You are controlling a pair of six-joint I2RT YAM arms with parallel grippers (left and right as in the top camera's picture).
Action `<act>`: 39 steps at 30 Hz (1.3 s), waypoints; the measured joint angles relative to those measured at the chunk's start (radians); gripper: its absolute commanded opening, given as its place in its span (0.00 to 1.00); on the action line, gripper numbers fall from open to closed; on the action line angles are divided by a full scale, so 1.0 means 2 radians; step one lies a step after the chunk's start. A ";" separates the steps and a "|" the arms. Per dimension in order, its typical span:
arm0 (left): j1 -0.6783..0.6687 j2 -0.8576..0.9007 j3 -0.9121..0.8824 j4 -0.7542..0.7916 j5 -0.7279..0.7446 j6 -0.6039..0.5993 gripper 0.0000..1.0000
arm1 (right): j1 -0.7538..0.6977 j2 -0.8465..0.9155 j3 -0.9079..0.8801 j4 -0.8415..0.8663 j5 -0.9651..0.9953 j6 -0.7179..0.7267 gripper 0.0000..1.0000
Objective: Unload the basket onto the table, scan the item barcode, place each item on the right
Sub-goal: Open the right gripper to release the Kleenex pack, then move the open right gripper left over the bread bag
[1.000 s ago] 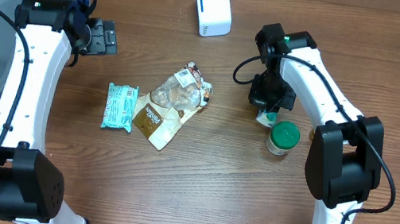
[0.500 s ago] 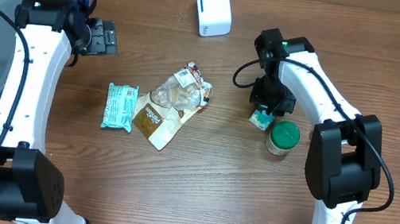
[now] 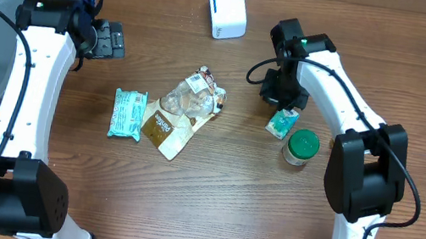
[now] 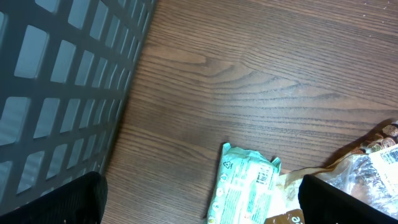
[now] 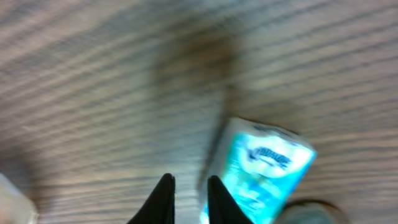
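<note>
Release step, I judge: right gripper (image 5: 189, 194) hovers nearly closed and empty over the teal packet (image 3: 281, 123), lying toward the worktop's (image 3: 223, 216) right edge. Next calls for leaving the packet; left gripper (image 3: 114, 39) gapes wide

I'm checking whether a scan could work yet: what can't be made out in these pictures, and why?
Small teal packet: no barcode is readable. The right wrist view is motion-blurred and the overhead view shows it too small.
Long teal wrapper: the bottom edge of the left wrist view cuts it off.
Green-lidded jar: its lid hides the label in the overhead view.
Right gripper: its own wrist covers the fingertips in the overhead view.
</note>
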 measured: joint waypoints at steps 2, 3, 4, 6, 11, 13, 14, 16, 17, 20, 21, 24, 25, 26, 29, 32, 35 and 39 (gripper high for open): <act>0.000 0.000 0.000 0.000 0.000 0.000 0.99 | 0.004 0.000 0.000 0.012 -0.010 -0.001 0.14; 0.000 0.000 0.000 0.000 0.000 0.000 1.00 | 0.007 0.000 0.000 0.017 -0.016 0.000 0.14; 0.000 0.000 0.000 0.000 0.000 0.000 1.00 | 0.010 0.000 0.000 0.023 -0.021 0.000 0.15; 0.000 0.000 0.000 0.000 0.000 0.000 1.00 | 0.020 0.000 0.000 0.034 -0.032 -0.001 0.20; 0.000 0.000 0.000 0.000 0.000 0.000 1.00 | 0.047 0.000 -0.001 0.073 -0.046 0.001 0.40; 0.000 0.000 0.000 0.000 0.000 0.000 1.00 | 0.052 0.000 -0.001 0.084 -0.049 -0.001 0.42; 0.000 0.000 0.000 0.000 0.000 0.000 1.00 | 0.053 0.000 -0.001 0.089 -0.049 -0.001 0.44; 0.000 0.000 0.000 0.000 0.000 0.000 1.00 | 0.056 0.000 -0.001 0.093 -0.050 0.000 0.49; 0.000 0.000 0.000 0.000 0.000 0.000 1.00 | 0.057 0.000 -0.001 0.092 -0.051 -0.001 0.54; 0.000 0.000 0.000 0.000 0.000 0.000 0.99 | 0.062 0.000 -0.001 0.098 -0.051 0.000 0.86; 0.000 0.000 0.000 0.000 0.000 0.000 1.00 | 0.063 0.000 -0.001 0.101 -0.051 0.001 1.00; 0.000 0.000 0.000 0.000 0.000 0.000 1.00 | 0.068 0.000 -0.001 0.113 -0.051 0.000 1.00; 0.000 0.000 0.000 0.000 0.000 0.000 1.00 | 0.069 0.000 -0.001 0.119 -0.051 0.000 1.00; 0.000 0.000 0.000 0.000 0.000 0.000 0.99 | 0.070 0.000 -0.001 0.126 -0.051 0.000 1.00; 0.000 0.000 0.000 0.000 0.000 0.000 1.00 | 0.072 0.000 -0.001 0.142 -0.051 0.000 1.00; 0.000 0.000 0.000 0.000 0.000 0.000 1.00 | 0.072 0.000 -0.001 0.150 -0.049 0.000 1.00; 0.000 0.000 0.000 0.000 0.000 0.000 1.00 | 0.072 0.000 -0.001 0.156 -0.039 0.000 1.00; 0.000 0.000 0.000 0.000 0.000 0.000 1.00 | 0.072 0.000 -0.001 0.157 -0.033 0.000 1.00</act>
